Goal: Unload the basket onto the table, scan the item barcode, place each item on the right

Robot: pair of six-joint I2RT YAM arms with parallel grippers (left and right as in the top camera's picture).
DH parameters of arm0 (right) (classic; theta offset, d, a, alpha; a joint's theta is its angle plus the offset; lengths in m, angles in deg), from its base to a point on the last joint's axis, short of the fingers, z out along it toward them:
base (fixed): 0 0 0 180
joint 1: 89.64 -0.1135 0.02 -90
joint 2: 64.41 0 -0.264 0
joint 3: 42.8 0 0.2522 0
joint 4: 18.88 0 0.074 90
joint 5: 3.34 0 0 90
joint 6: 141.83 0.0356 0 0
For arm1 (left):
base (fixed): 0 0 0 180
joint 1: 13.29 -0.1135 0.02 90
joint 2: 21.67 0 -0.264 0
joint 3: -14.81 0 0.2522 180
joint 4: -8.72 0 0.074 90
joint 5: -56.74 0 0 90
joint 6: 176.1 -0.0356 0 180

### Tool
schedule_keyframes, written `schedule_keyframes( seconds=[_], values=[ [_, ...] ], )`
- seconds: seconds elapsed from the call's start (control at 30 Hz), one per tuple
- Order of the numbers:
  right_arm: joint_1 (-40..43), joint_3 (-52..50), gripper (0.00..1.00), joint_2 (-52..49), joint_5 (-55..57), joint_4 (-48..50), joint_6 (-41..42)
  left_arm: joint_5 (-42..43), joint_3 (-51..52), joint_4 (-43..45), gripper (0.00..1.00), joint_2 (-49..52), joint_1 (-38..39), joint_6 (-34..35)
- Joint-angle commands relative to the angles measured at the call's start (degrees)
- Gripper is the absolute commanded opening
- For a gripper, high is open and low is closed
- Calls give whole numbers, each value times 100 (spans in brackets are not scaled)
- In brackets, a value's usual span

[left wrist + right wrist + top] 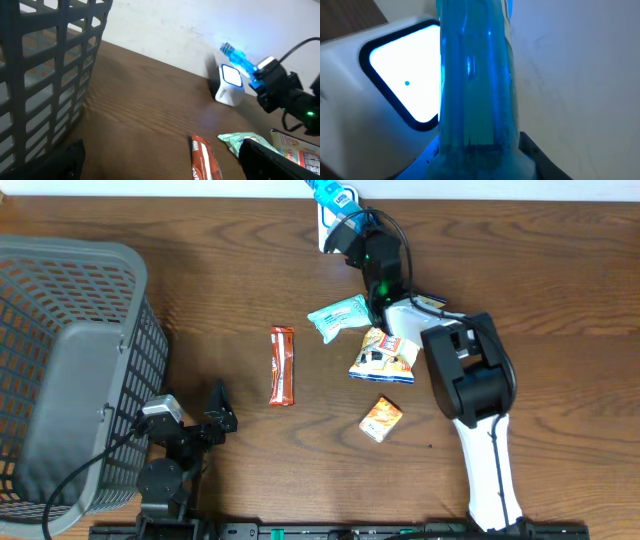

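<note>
**Holding the bottle (472, 85) up to the scanner (400, 85)**

The right gripper (343, 220) is clamping the bottle with its jaws part-closed around it. It is presenting the bottle to the lit scanner window just beyond its fingertips, presumably label-first, though the barcode is hidden. The left gripper (222, 410) is idling wide open and empty.

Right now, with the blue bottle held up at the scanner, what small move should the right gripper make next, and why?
Probably roll the blue bottle slowly before the scanner. The right gripper holds it by the lit window, and the wrist view shows no barcode, so turning may bring the code to the window.
</note>
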Motion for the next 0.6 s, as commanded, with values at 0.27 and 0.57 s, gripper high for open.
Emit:
schedule_keyframes(
  seconds=[0.27,0.57],
  values=[
    [127,579,1,555,1853,-197,758,-55,133,-181,98,-7,-24,11],
    [1300,577,1,1080,3580,-1971,758,-55,133,-181,98,-7,-24,11]
  ],
)
